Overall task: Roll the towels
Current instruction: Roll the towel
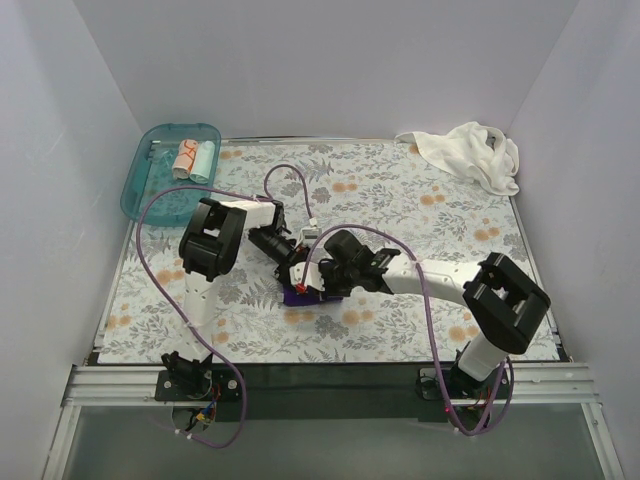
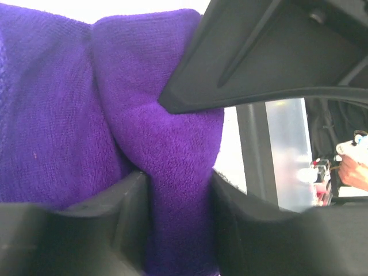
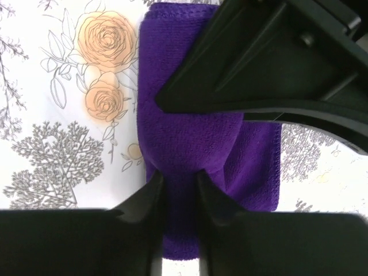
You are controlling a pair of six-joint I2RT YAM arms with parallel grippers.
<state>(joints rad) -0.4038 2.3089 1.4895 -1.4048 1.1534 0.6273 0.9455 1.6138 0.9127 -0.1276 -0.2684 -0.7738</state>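
The white towel (image 1: 470, 155), the largest, is seen crumpled at the far right corner of the floral sheet (image 1: 400, 200). It is judged soft, light and limp, best taken by a hem or corner. The smaller purple towel (image 1: 298, 296) is folded near the middle of the sheet. A fold of it is pinched by the left hand (image 2: 172, 149) and by the right hand (image 3: 175, 146), both closed on the cloth. It is expected to sag and slip.

Counted are one white towel, one purple, and two small rolls, white-orange (image 1: 185, 157) and pale teal (image 1: 203, 160), in the tray (image 1: 135, 190) beyond the sheet's far left corner.
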